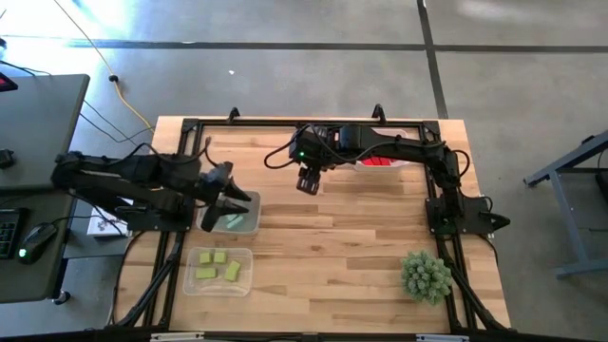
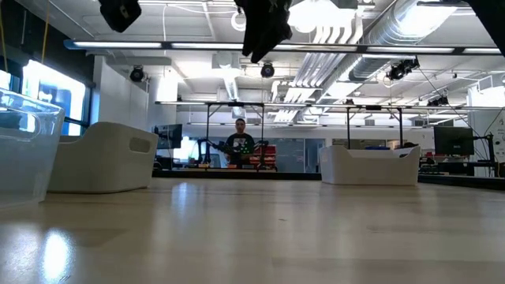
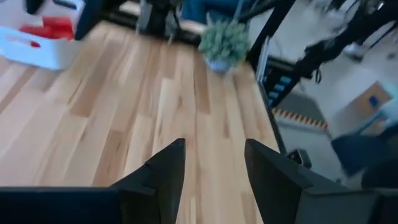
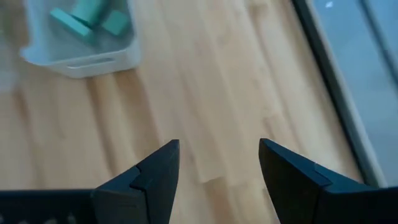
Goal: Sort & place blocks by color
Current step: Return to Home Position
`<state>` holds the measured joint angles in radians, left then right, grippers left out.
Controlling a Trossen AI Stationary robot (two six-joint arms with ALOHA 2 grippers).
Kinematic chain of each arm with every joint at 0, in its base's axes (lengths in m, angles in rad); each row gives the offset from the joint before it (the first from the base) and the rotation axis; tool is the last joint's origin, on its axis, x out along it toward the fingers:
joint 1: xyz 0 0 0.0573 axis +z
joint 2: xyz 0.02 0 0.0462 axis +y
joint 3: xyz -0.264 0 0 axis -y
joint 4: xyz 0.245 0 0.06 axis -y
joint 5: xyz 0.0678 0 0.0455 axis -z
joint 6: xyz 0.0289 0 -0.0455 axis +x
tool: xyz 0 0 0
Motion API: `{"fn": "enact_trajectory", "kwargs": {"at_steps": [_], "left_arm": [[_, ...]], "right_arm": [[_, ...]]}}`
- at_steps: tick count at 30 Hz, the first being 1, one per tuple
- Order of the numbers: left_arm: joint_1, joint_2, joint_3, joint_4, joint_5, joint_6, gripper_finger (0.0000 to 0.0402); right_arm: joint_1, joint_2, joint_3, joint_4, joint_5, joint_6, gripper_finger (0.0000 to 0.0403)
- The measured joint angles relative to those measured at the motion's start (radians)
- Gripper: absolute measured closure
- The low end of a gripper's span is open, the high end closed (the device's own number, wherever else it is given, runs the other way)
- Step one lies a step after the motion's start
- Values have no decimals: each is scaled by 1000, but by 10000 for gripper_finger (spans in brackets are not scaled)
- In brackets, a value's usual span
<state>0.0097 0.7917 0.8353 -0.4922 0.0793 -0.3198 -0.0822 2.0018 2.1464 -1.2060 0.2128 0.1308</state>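
Teal blocks lie in a clear tray at the table's left. My left gripper hangs high over that tray, open, with nothing between its fingers. Yellow-green blocks lie in a second tray nearer the front edge. Red blocks sit in a tray at the far side, partly under the right arm. My right gripper hangs open and empty above bare table at the far middle. Its wrist view shows the teal blocks beyond its fingers.
A spiky green plant ball stands near the front right corner, seen also from the left wrist as the plant. Bare wood lies across the table's middle. A black frame runs around the table's edges.
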Motion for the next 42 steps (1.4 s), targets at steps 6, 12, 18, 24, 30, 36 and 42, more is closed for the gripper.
{"fn": "enact_trajectory", "kwargs": {"at_steps": [6, 12, 18, 24, 30, 36, 42], "left_arm": [[-2, -143, -216, 286, -1, 19, 245], [-2, -219, -363, 460, -1, 76, 245], [-2, -278, -492, 569, -1, 107, 245], [-2, -351, -610, 646, -1, 92, 245], [-2, -465, -658, 642, -1, 88, 245], [-2, -609, -659, 558, -17, 121, 245], [-2, -776, -659, 385, -90, 140, 245]], "right_arm": [[1, 0, 0, 20, -74, 53, 197], [12, 0, 0, 34, -72, 56, 197], [32, 0, 0, 45, -71, 116, 197], [67, 0, 0, 48, -65, 155, 197], [116, 0, 0, 53, -16, 168, 197], [160, 0, 0, 52, 59, 167, 197], [169, 0, 0, -1, 62, 159, 197]]}}
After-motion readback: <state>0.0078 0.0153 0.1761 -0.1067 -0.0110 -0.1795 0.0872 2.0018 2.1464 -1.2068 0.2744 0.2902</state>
